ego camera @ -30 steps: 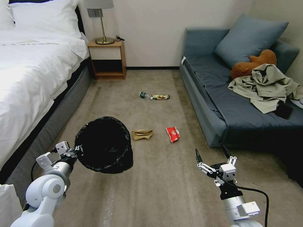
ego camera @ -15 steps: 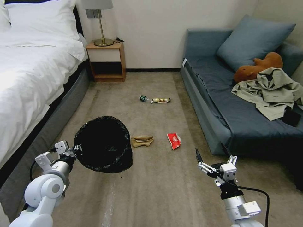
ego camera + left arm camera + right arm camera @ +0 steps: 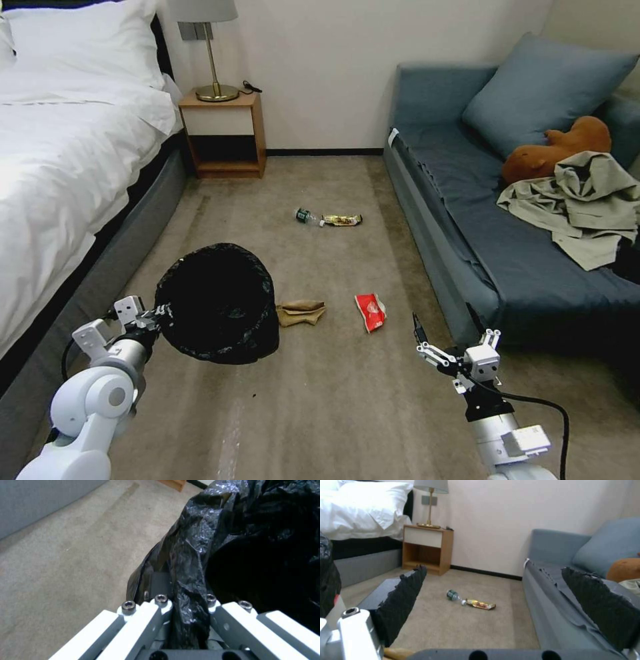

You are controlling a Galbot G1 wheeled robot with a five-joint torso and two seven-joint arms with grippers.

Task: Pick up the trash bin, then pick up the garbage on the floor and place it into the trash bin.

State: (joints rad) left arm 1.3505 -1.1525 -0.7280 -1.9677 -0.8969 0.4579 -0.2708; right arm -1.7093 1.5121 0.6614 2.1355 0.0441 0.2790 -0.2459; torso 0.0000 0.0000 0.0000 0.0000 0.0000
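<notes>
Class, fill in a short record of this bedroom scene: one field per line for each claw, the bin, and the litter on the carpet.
left claw: shut on the trash bin's bag-lined rim
right claw: open, holds nothing
nearest litter: brown paper bag beside the bin, red snack packet
farther litter: small bottle and gold wrapper, end to end
floor: carpet

You face a beige carpet (image 3: 320, 413) running to a plain pale wall (image 3: 320, 60). A white bed (image 3: 60, 153) lines its left edge, a blue sofa (image 3: 480, 227) its right. A wooden nightstand (image 3: 223, 133) with a brass lamp (image 3: 212, 47) sits in the far left corner.
</notes>
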